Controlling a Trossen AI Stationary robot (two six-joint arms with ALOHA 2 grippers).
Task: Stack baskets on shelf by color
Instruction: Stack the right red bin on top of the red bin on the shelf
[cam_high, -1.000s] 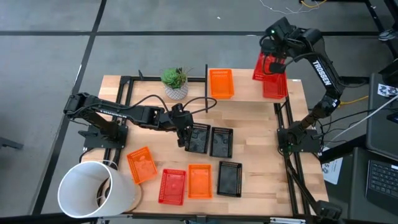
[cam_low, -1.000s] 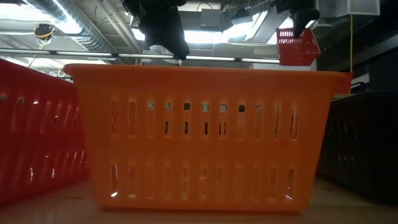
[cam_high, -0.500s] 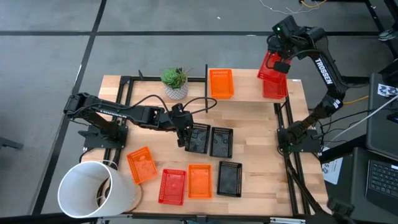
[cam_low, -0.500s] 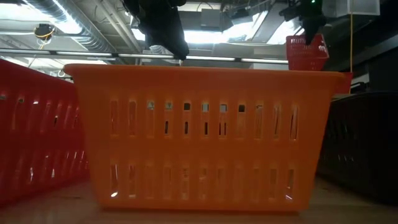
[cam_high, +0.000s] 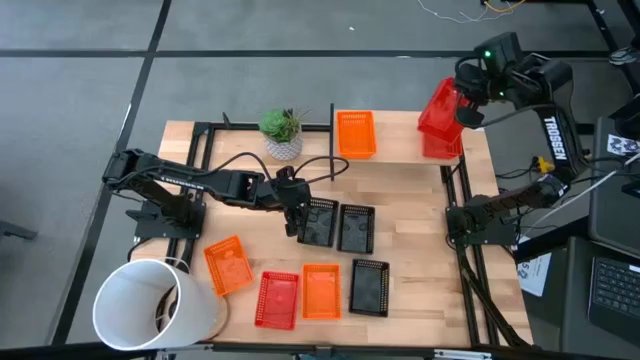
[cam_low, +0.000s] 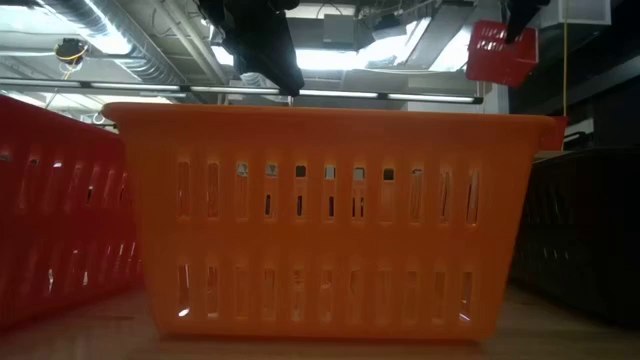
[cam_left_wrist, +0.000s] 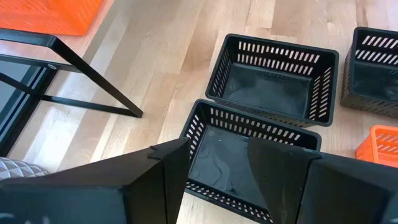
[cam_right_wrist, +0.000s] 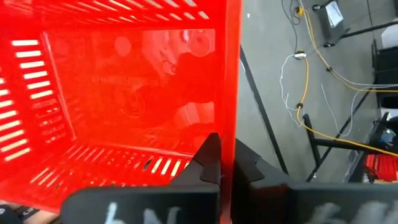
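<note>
On the table (cam_high: 410, 215) the big white bucket (cam_high: 150, 305) stands upright at the front-left corner; shelf (cam_high: 395, 148) runs along the far edge with an orange basket (cam_high: 356, 134) near its middle and a red basket (cam_high: 442, 140) at its right end (probably the red stack's base).

Right arm is up over that end; right gripper (cam_right_wrist: 225, 167) is clamped on the wall of a second red basket (cam_high: 439, 107), pinched thin-edge between the fingers, so the basket hangs tilted, clear above the shelf one; the grip on the rim likely leaves the underside free to nest down into it.

Left arm stretches low across the table middle; left gripper (cam_left_wrist: 214, 177) has fingers apart, hovering over the nearer black basket (cam_left_wrist: 249, 162) of two side by side; looks lined up to take its rim next, not touching that I can tell.

Front row, left to right: orange, red, orange, black baskets, loose and unsorted.

Held basket: shallow, slotted walls, glossy solid floor, empty.

Plant pot (cam_high: 283, 135) sits left of the shelf; not in play.
</note>
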